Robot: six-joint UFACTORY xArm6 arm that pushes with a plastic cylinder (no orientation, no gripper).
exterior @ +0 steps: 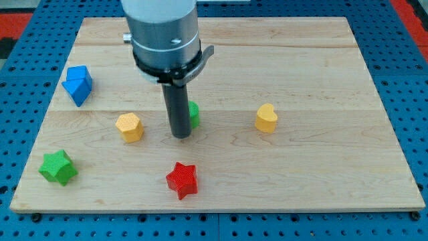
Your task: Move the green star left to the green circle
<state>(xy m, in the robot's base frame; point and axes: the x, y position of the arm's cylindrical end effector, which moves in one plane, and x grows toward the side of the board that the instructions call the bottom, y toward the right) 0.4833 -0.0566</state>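
Camera view
Tip: my tip rests on the board, holding nothing (a plain rod).
Green circle: green circle is mostly hidden, touching the rod's right side.
Green star: green star lies far at the bottom left.
Others: yellow hexagon left of tip, red star below, yellow heart right, blue block upper left.

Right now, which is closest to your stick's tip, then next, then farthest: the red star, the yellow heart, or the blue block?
From my tip:
1. Red star, just toward the view's bottom.
2. Yellow heart, off to the view's right.
3. Blue block, far at the view's upper left.
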